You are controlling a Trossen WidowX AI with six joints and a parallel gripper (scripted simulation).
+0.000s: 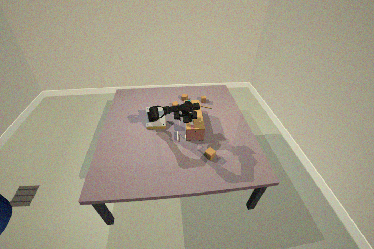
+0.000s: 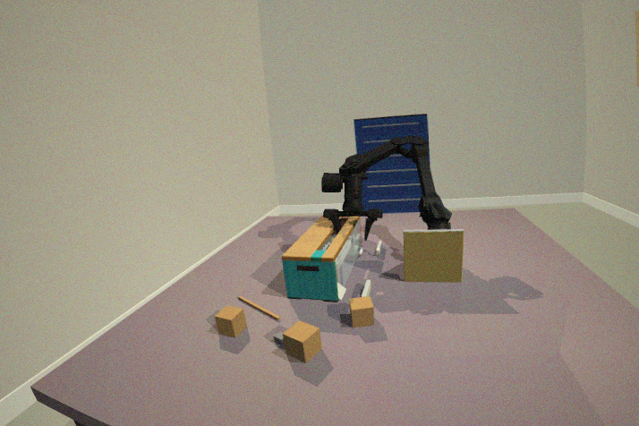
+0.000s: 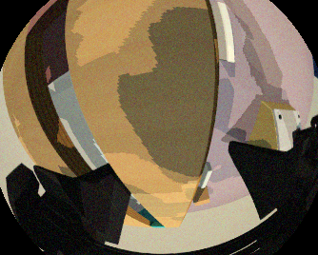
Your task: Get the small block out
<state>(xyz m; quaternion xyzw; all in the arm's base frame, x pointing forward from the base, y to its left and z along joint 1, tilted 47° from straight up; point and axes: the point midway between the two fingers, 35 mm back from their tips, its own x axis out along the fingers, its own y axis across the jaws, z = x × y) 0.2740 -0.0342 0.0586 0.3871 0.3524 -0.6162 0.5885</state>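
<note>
The box (image 1: pixel 195 134) (image 2: pixel 311 280) (image 3: pixel 180 86) has an orange top with a long slot (image 3: pixel 80 126), a teal end, a red end and a clear front. My gripper (image 2: pixel 352 235) (image 3: pixel 186 152) is open and empty, pointing down at the box top. In the exterior view one finger is at the slot, its tip perhaps inside, and the other is out beyond the clear front. A grey-blue surface shows through the slot in the wrist view, with a small orange-brown patch beside it. I cannot tell whether that patch is the small block, and I cannot make the block out elsewhere.
Wooden cubes (image 2: pixel 230 321) (image 2: pixel 302 341) (image 2: pixel 362 312) and a thin stick (image 2: pixel 258 307) (image 1: pixel 206 106) lie beyond the teal end. Another cube (image 1: pixel 210 153) lies off the red end. White bars (image 2: pixel 379 247) (image 2: pixel 366 287) lie before the clear front, towards the arm's base plate (image 1: pixel 155 124).
</note>
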